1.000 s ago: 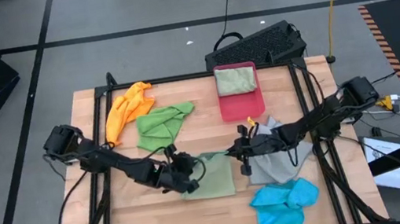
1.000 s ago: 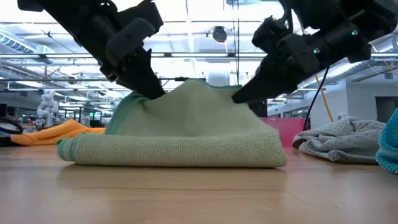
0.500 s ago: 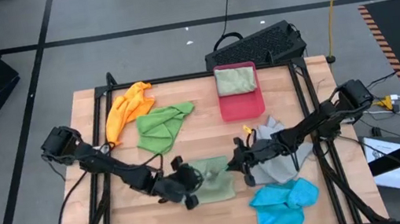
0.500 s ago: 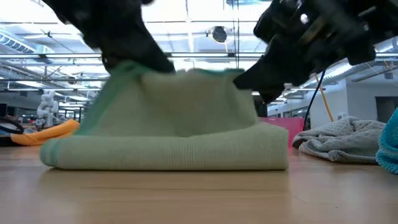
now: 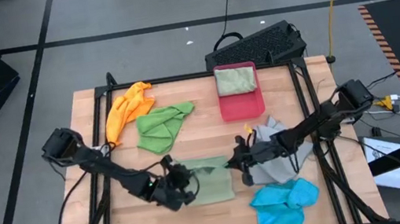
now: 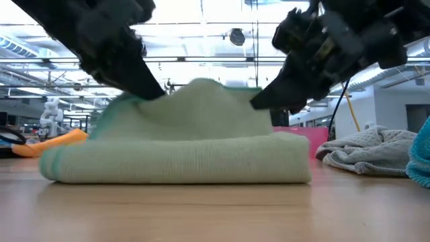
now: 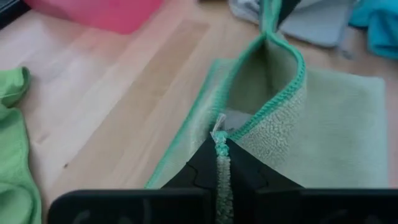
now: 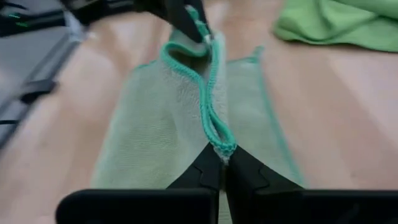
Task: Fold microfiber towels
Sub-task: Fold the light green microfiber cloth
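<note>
- Two grippers have the pale sage towel (image 5: 211,178) pinched by its green hem, near the middle of the bench
- Your left gripper (image 7: 221,163) is clenched on one corner; your right gripper (image 8: 221,157) is clenched on the opposite corner
- Risk: both bites are thin, on the hem only. Pull the arms apart and a corner could slip, spoiling the fold
- Risk: carry unevenly and the edges will likely land skewed
- Both arms reach inward, low, wrists angled down over the cloth
</note>
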